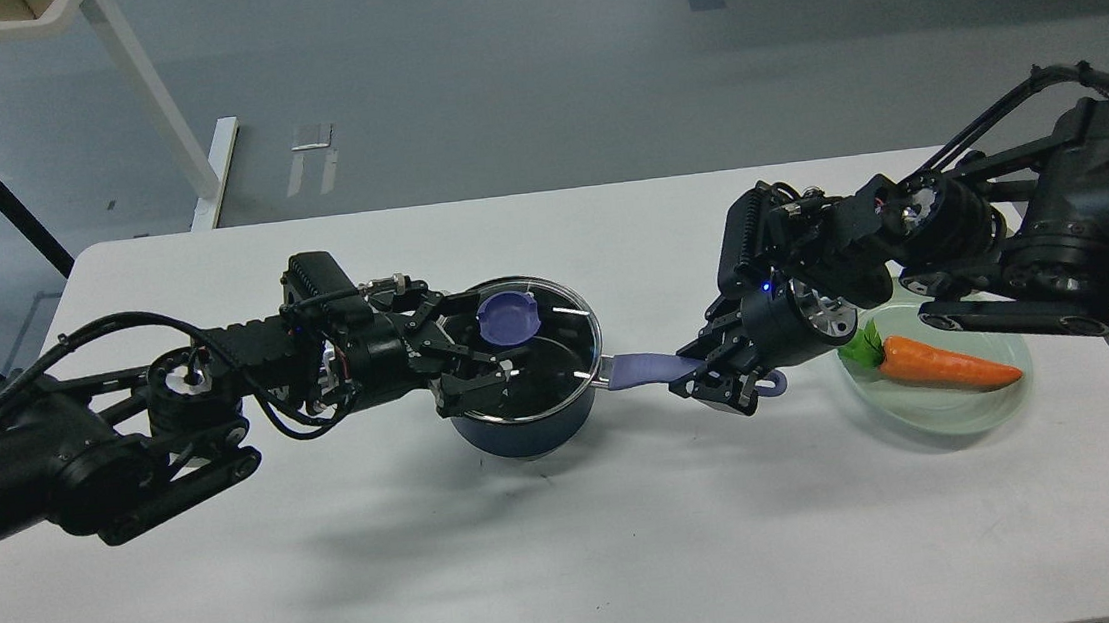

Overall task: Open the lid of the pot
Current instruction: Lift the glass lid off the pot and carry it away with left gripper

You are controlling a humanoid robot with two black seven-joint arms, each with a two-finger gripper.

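One pot (524,425), one lid (557,336), both mid-table, lid seated on the rim.

Step in hand, as I judge it: taking the knob (508,317). My left gripper (478,353) lies low over the glass just beside the knob, fingers spread, gripping nothing; next I must centre them round the knob, close, then lift straight up. My right gripper (721,377) is clamped on the handle (655,368), steadying the pan. Also counted: one plate (934,409), one carrot (946,366), one table (577,570).

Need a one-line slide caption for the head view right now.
Right claw grips the pot handle while the open left claw reaches over the lid, knob not yet grasped.
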